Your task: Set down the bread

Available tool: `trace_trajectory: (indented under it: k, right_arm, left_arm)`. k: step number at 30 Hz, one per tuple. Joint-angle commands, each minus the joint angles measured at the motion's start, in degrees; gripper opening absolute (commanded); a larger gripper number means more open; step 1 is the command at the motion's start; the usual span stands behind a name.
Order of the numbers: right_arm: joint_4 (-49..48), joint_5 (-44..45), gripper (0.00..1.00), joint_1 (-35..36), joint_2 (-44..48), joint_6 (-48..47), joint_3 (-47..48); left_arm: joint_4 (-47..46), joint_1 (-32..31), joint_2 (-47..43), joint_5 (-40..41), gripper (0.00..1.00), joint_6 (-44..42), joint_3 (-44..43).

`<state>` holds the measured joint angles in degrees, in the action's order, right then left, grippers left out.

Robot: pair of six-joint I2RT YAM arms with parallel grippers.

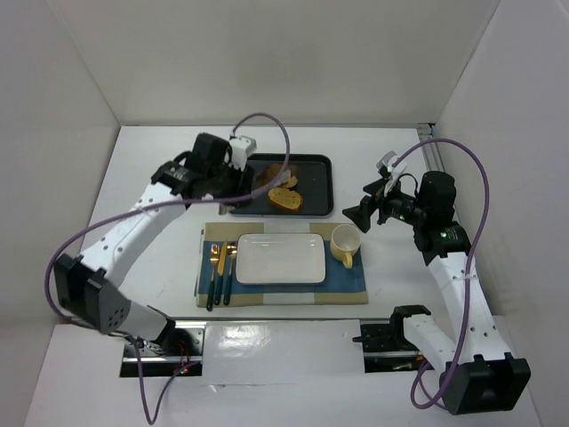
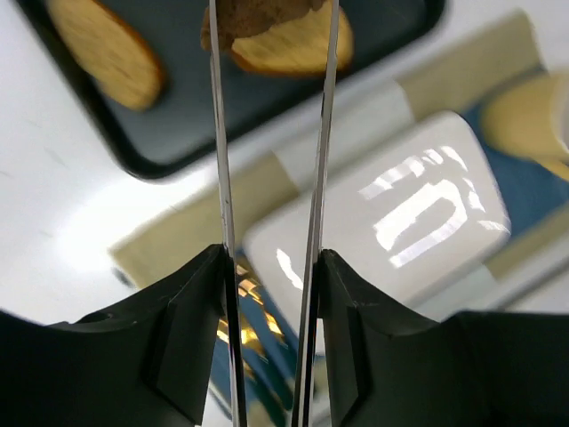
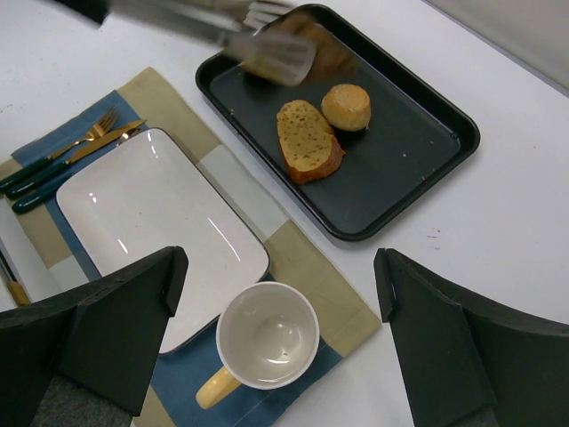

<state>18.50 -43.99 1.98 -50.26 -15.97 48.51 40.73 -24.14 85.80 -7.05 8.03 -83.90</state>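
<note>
While pinched between the slim blades of the left gripper (image 2: 271, 7), drawn in narrow over the black tray (image 1: 313, 178), count the dark brown croissant (image 2: 258, 20) as picked but not yet placed. Next, by judgement: lift clear of the toasted slice (image 2: 293, 49) beneath, swing across to the white rectangular plate (image 1: 280, 260), lower, then ease apart. Leave the right gripper (image 3: 280, 267), spread wide and holding nothing, near the yellow cup (image 1: 345, 242). Cannot tell clearance above the tray; cropped at the left wrist view's top edge, smeared by blur from the right wrist.

The left arm stretches forward, its left gripper (image 2: 272, 36) pinching the bread (image 2: 262, 12) between its thin fingertips. The right gripper (image 3: 280, 347) hangs with jaws spread wide.
</note>
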Motion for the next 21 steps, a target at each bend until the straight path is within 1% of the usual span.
trace_trajectory:
  k: [1,2,3,4,6,8,10,12,15,17,21]
  right_arm:
    - [-0.13,-0.31,1.0,-0.22,1.04,-0.47,1.67]
    - [-0.13,-0.31,1.0,-0.22,1.04,-0.47,1.67]
    - [-0.13,-0.31,1.0,-0.22,1.04,-0.47,1.67]
    - [-0.13,-0.31,1.0,-0.22,1.04,-0.47,1.67]
    - [-0.13,-0.31,1.0,-0.22,1.04,-0.99,1.67]
    - [-0.13,-0.31,1.0,-0.22,1.04,-1.0,1.67]
    - [-0.13,-0.31,1.0,-0.22,1.04,-1.0,1.67]
    - [-0.65,-0.31,1.0,-0.22,0.51,-1.0,1.67]
    - [-0.66,-0.31,1.0,-0.22,0.51,-1.0,1.67]
    - [-0.66,0.21,1.0,-0.22,-0.01,-1.0,1.67]
    - [-0.66,0.22,1.0,-0.22,-0.01,-1.0,1.67]
  left_arm:
    - [0.14,-7.47,-9.58,1.77,0.0,7.5,6.1]
    - [0.66,-9.15,-11.16,2.47,0.0,8.57,7.85]
    - [1.19,-10.74,-14.57,3.87,0.0,9.62,11.44]
    - [1.19,-13.62,-16.17,4.58,0.0,11.81,13.13]
    - [1.72,-16.19,-20.29,6.25,0.0,13.67,17.51]
    - [3.12,-19.69,-22.42,6.79,0.0,16.22,19.38]
    - [3.65,-21.55,-25.14,7.66,0.0,17.97,21.75]
    - [4.79,-23.49,-25.68,8.27,0.0,18.51,23.24]
    - [6.12,-24.63,-25.68,8.28,0.0,19.13,24.04]
    - [6.12,-25.25,-25.68,8.28,0.0,19.13,26.24]
    - [5.5,-27.18,-22.53,8.81,0.0,19.65,26.24]
